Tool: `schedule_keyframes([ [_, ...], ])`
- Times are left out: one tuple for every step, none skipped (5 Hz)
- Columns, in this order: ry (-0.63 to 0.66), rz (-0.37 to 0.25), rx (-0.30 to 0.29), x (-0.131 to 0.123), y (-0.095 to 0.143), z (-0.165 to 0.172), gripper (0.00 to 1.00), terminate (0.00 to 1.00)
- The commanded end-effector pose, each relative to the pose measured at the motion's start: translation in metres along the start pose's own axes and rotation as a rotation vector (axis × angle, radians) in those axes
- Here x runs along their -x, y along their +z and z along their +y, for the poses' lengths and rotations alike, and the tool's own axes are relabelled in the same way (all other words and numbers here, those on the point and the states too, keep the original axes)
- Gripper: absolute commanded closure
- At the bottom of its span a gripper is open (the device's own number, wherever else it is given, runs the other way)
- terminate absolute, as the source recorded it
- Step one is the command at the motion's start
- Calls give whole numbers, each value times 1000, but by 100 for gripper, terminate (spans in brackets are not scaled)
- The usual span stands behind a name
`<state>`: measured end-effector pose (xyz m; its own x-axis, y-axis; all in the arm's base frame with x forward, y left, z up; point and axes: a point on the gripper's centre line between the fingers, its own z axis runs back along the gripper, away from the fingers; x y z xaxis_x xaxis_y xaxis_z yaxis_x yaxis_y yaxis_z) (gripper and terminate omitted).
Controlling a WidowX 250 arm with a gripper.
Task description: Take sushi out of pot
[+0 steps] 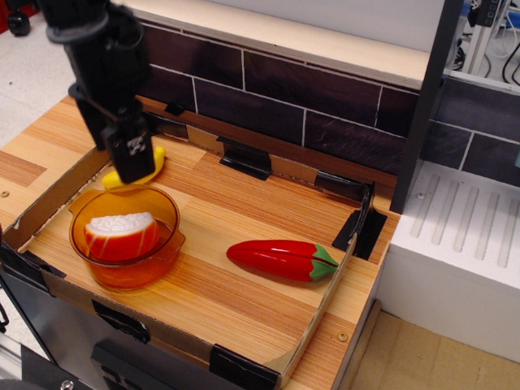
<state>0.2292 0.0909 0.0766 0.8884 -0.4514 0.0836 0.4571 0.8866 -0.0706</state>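
Observation:
The sushi [122, 234] is an orange-red half-round piece with its bumpy white rice side up. It lies inside the amber see-through pot [130, 276] at the front left of the wooden board. My black gripper [135, 169] hangs just behind the pot's far rim, above and apart from the sushi, and holds nothing. Its fingers line up in this view, so I cannot tell whether they are open or shut.
A yellow banana [158, 158] lies behind the pot, mostly hidden by my gripper. A long red chili pepper [280, 260] lies right of the pot. A low cardboard wall [49, 203] rims the board. A dark tiled wall [309, 114] stands behind, and a white foam block [463, 244] is on the right.

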Motion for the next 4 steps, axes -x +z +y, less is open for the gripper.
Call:
schedule_keyframes([
  [-76, 42, -8, 10, -10, 1, 0, 0],
  [-102, 71, -28, 14, -21, -4, 0, 0],
  [-110, 100, -31, 16, -33, -4, 0, 0],
  [-103, 129, -22, 15, -41, -4, 0, 0],
])
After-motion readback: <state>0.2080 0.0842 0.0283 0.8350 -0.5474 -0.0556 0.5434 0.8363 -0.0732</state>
